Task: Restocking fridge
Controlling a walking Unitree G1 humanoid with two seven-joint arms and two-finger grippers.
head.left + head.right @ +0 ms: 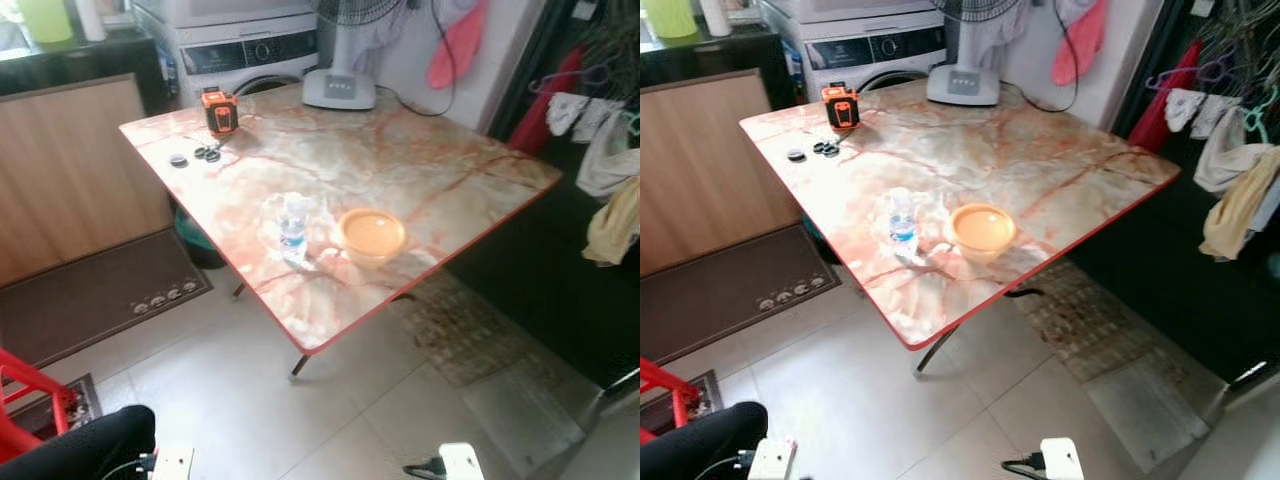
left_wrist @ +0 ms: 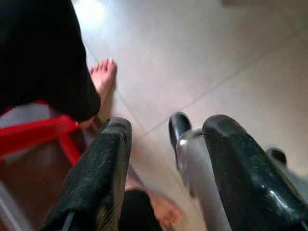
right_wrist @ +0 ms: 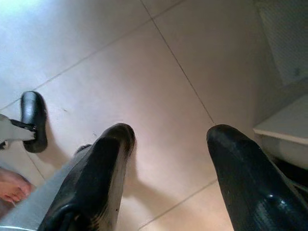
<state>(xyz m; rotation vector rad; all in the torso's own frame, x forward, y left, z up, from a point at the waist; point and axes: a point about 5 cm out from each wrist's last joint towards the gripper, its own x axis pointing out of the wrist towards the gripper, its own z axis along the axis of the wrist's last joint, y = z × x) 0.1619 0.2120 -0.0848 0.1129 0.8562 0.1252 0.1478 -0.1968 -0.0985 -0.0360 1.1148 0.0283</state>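
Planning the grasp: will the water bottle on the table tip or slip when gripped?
The bottle stands upright, narrow and tall, so a push up high would probably tip it. Clear thin plastic likely dents under a squeeze. It stands apart from the bowl, so there is room beside it.

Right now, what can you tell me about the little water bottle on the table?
The water bottle is small, clear plastic with a blue label around its middle and a pale cap. It stands upright on the marble-look table, near the front edge. The orange bowl sits close on one side without touching it. Nothing holds it. How much water is inside is too blurry to tell.
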